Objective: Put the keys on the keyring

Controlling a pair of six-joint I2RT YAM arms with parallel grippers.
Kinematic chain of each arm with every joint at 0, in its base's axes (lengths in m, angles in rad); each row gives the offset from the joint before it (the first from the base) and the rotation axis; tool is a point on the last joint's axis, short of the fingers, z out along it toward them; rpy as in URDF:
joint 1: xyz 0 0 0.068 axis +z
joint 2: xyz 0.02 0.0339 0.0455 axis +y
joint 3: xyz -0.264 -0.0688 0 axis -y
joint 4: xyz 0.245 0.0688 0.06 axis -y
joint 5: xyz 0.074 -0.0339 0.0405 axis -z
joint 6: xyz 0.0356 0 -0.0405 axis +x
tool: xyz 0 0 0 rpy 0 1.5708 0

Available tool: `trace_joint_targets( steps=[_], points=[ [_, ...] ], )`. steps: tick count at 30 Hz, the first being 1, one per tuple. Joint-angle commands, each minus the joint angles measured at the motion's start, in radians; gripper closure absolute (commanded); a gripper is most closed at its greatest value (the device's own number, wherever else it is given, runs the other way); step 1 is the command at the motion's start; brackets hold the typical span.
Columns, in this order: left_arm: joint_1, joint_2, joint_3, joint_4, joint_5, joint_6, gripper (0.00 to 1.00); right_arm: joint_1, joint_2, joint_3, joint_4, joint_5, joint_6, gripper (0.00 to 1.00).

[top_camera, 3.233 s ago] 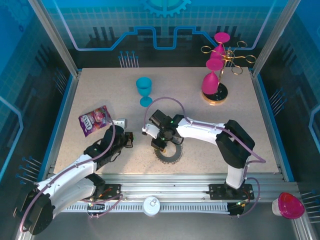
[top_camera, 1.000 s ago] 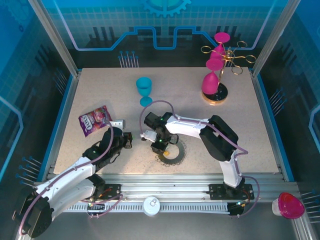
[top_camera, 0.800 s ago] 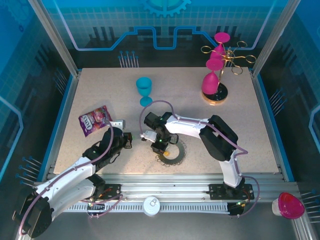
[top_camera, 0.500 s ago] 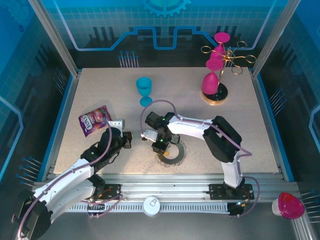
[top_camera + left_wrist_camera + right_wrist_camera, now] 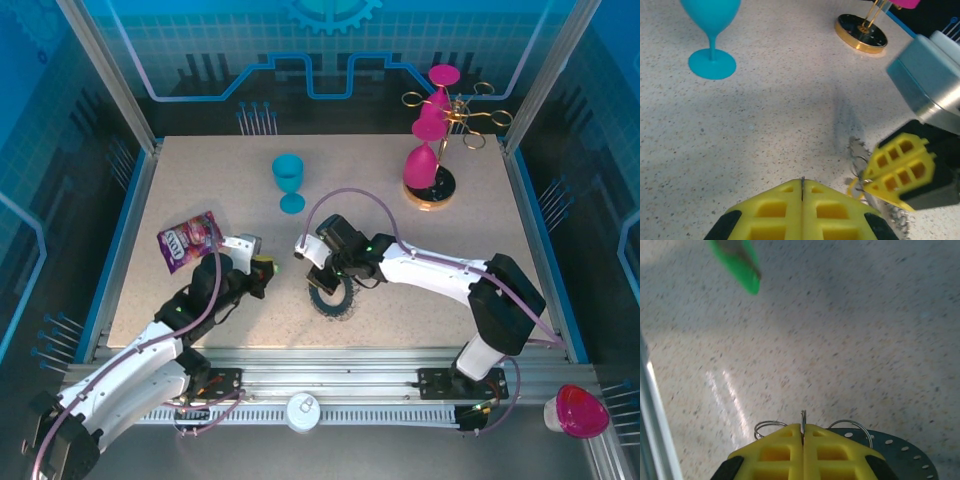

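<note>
We see the left fingers pressed shut on a thin metal sliver, probably part of the keys; their green tag sits at the tip. Just beside them, the right fingers are clamped on a wire loop of the keyring, which hangs under them. Beyond: blue goblet upright, gold rack far right.

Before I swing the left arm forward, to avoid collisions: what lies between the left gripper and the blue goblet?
Bare speckled table, as the left wrist view shows, from the left gripper to the blue goblet.
</note>
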Motion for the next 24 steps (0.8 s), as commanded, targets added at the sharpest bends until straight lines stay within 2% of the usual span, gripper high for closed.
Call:
trace_joint_targets(
  steps=[1, 4, 6, 10, 18, 24],
  points=[
    [0.009, -0.012, 0.043, 0.030, 0.049, 0.056, 1.00, -0.029, 0.010, 0.018, 0.078, 0.039, 0.120, 1.00],
    [0.008, -0.011, 0.052, 0.019, 0.046, 0.063, 1.00, -0.058, 0.007, 0.032, 0.068, 0.040, 0.216, 1.00],
    [0.009, -0.011, 0.056, 0.020, 0.053, 0.061, 1.00, -0.059, -0.019, 0.004, 0.118, 0.052, 0.216, 1.00],
    [0.009, -0.010, 0.061, 0.019, 0.078, 0.055, 1.00, -0.059, -0.069, -0.064, 0.212, -0.041, 0.121, 1.00],
    [0.011, -0.008, 0.108, -0.006, 0.230, 0.049, 1.00, -0.093, -0.095, -0.102, 0.325, -0.240, -0.030, 1.00],
    [0.015, -0.005, 0.135, -0.057, 0.321, 0.054, 1.00, -0.116, -0.135, -0.164, 0.415, -0.326, -0.106, 1.00]
  ],
)
